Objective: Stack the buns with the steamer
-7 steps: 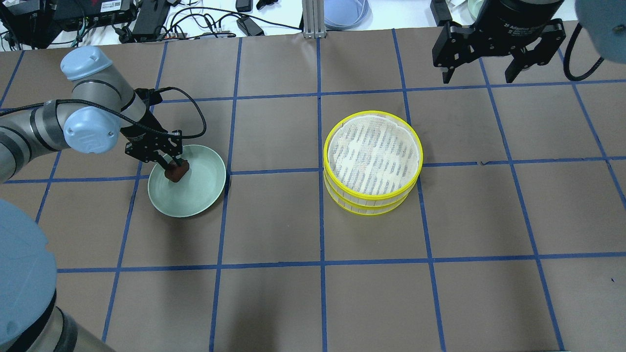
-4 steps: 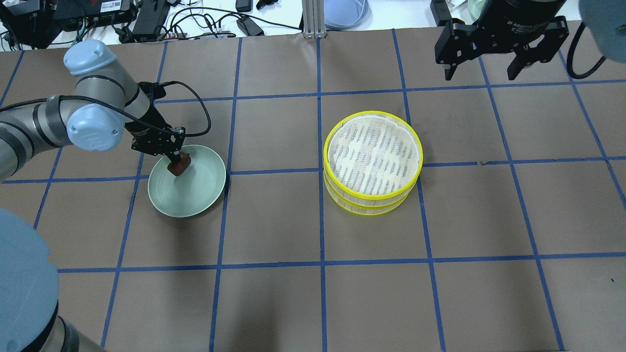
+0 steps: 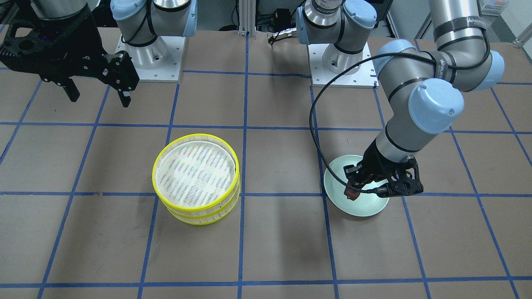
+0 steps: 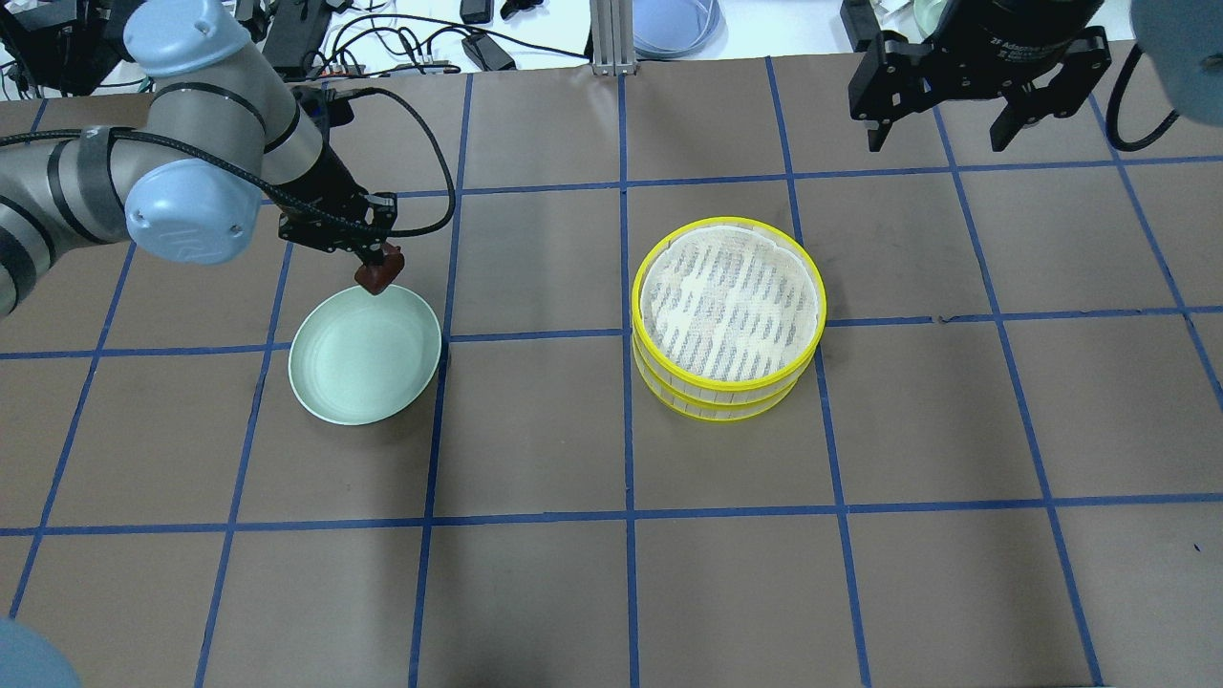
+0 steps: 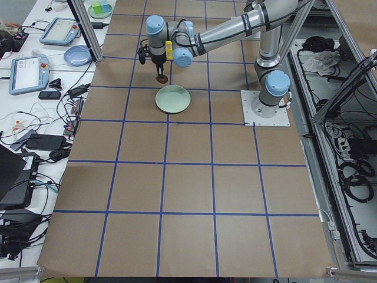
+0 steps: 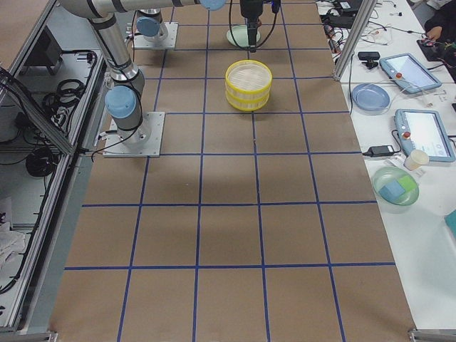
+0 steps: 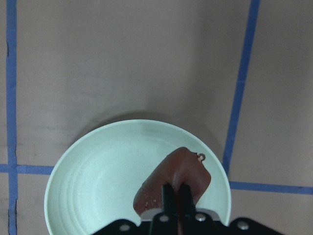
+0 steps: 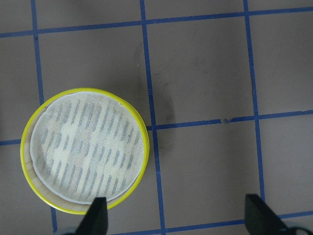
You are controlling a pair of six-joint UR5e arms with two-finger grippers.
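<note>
Left wrist-mounted cam: L gripper (image 7: 175, 190) fingers were pinched tight on reddish-brown bun (image 7: 183, 169), hanging above pale green plate (image 7: 93, 181), well apart from yellow steamer stack (image 4: 728, 315). Carry prob. needed height over steamer rim w/ gentle squeeze. R gripper (image 4: 938, 143) jaws were spread wide.
</note>
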